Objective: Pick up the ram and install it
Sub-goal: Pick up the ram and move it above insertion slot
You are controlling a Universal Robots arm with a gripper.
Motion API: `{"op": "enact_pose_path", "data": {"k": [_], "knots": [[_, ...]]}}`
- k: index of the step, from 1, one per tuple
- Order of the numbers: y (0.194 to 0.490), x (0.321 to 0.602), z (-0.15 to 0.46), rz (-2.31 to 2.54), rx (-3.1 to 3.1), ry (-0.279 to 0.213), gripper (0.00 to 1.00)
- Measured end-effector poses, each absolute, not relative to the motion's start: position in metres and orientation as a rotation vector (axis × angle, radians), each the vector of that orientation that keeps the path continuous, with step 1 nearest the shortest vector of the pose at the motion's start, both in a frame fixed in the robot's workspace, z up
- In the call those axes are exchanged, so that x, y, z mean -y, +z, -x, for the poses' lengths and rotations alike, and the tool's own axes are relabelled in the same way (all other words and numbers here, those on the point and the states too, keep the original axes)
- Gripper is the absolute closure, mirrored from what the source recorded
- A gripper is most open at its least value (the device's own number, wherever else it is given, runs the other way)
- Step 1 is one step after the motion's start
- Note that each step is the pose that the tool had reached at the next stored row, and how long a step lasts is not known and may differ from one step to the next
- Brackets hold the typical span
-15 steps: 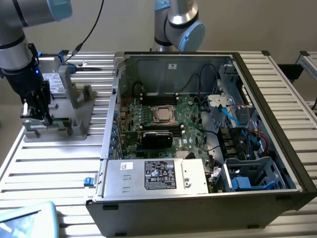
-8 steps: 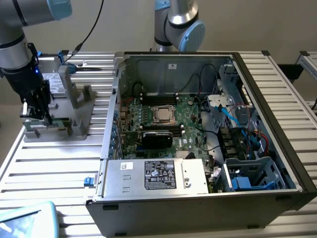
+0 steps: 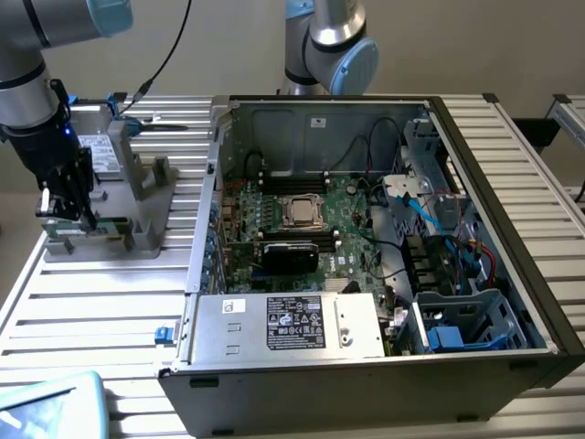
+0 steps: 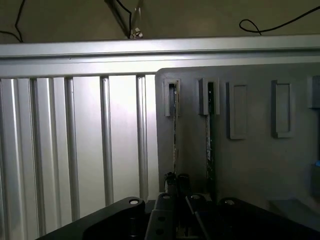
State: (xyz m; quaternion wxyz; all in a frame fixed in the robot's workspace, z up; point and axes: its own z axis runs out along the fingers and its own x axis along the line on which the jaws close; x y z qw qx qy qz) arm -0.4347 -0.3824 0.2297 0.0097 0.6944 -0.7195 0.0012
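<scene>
Wrist view: ram [image 4: 175, 145] stands edge-on in a slot of the grey holder [image 4: 250, 165], jaws clenched on its edge, well apart from the open case [image 3: 366, 393], at the exterior view's left. Risk: if you lift skewed, it binds or slips; second stick [image 4: 209, 145] just beside may snag. Exact contact is dark, hard to judge.

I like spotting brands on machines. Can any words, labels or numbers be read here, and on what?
None can be read.
On the power supply, a black label: too small.
On the case wall, a white sticker: too small.
On the drive, a sticker: blurred.
</scene>
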Motion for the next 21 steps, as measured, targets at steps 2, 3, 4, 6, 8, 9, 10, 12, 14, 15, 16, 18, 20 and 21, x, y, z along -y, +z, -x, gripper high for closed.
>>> {"op": "enact_pose_path", "data": {"k": [2,3,4,6,8,9,10,12,14,15,16,18,20,21], "knots": [[0.2298,0.3824,0.4347,-2.168,2.247,0.004,0.87],[0.2297,0.3824,0.4347,-2.168,2.247,0.004,0.87],[0.2298,0.3824,0.4347,-2.168,2.247,0.004,0.87],[0.2298,0.3824,0.4347,-2.168,2.247,0.004,0.87],[0.2298,0.3824,0.4347,-2.168,2.247,0.004,0.87],[0.2297,0.3824,0.4347,-2.168,2.247,0.004,0.87],[0.2298,0.3824,0.4347,-2.168,2.247,0.004,0.87],[0.2298,0.3824,0.4348,-2.168,2.247,0.003,0.87],[0.2307,0.3824,0.4348,-2.169,2.248,0.000,0.87],[0.2312,0.3824,0.4348,-2.170,2.249,-0.003,0.87],[0.2322,0.3824,0.4347,-2.172,2.250,-0.006,0.87],[0.2340,0.3824,0.4348,-2.174,2.253,-0.013,0.87],[0.2352,0.3824,0.4347,-2.176,2.255,-0.017,0.87],[0.2357,0.3824,0.4348,-2.177,2.256,-0.019,0.87]]}}
